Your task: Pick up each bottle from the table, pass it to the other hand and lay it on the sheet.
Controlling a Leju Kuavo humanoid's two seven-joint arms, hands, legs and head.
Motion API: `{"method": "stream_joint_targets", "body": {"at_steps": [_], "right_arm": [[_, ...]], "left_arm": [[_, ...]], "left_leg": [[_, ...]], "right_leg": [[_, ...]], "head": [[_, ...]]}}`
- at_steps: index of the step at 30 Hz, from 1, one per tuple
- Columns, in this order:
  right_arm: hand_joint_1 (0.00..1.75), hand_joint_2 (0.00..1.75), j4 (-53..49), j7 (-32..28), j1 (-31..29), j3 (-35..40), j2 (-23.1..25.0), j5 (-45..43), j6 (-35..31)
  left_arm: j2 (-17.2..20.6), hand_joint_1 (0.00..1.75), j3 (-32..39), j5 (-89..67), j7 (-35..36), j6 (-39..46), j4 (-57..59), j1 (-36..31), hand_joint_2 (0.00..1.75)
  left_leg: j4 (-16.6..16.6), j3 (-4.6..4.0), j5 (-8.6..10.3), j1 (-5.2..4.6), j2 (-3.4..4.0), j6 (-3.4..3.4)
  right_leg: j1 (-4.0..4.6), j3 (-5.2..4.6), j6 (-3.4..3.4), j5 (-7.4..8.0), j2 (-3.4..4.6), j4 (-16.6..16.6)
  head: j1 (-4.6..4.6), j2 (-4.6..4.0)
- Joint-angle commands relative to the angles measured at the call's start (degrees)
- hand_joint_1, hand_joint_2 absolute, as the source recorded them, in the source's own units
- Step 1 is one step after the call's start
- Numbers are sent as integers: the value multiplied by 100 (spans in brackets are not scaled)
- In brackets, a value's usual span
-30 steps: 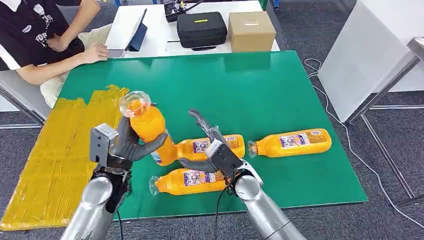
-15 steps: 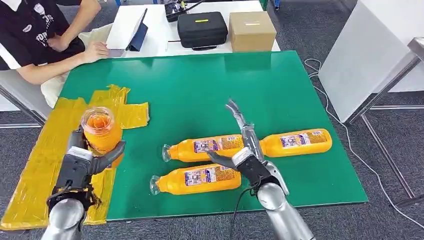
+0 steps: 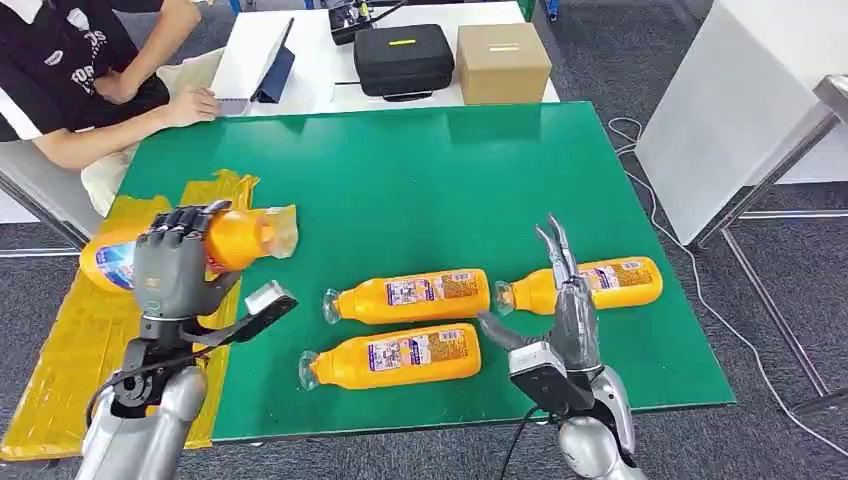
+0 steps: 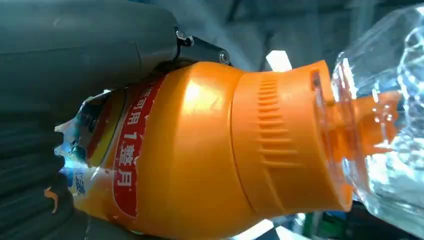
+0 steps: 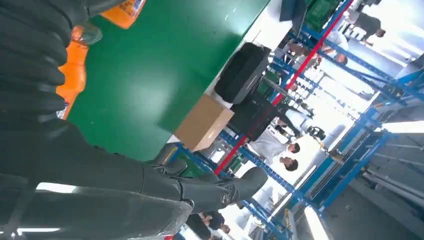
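Over the table's left edge, above the yellow sheet, the left hand grips a bottle now tipped on its side, upright half a second ago. Three bottles lie near the front edge. The right hand, fingers straight and empty, has drawn back. The label's red print includes "1" and Chinese characters.

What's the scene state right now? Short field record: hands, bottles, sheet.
left hand: grips an orange plastic bottle with a clear cap, held roughly horizontal over the yellow sheet
right hand: holds nothing, fingers extended, above the green table
bottles on table: three orange ones lying on their sides, middle, near, right
bottles lying on sheet: none seen
person: seated at the far left corner
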Motion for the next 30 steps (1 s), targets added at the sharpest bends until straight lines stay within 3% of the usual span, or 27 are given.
{"method": "stream_joint_targets", "body": {"at_steps": [1, 17, 23, 26, 30], "right_arm": [[0, 175, 126, 94, -109, -4, -145, -7, -30], [0, 175, 108, 81, -96, -61, -141, -146, -4], [0, 175, 105, 144, 1, -72, -160, -203, -9], [0, 175, 151, 115, 105, -51, -95, -248, 50], [0, 175, 191, 108, 81, -49, -73, -257, 53]], "left_arm": [[208, 175, -952, -796, 675, 449, 2437, -929, 175], [398, 175, -1209, -796, 649, 449, 2815, -1019, 175], [263, 175, -543, -762, 621, 449, 3196, -1054, 175], [318, 175, 1, -632, 760, 449, 3420, -1026, 175], [366, 175, 138, -559, 666, 449, 3419, -1018, 175]], "left_leg": [[-7, 28, -2, 4, -16, -10], [-1, 20, -9, 8, 1, -11], [-2, 40, -18, 14, 4, -18], [-5, 16, -8, 5, 3, -9], [-5, 26, -14, 9, 14, -15]], "right_leg": [[4, 40, 2, -5, -25, -17], [8, 27, 1, -5, -8, -11], [14, 53, 2, -10, -10, -22], [5, 21, -1, -4, -3, -10], [9, 30, -2, -6, 5, -13]], "head": [[4, 0], [2, 0], [2, 0], [2, 2], [2, 0]]}}
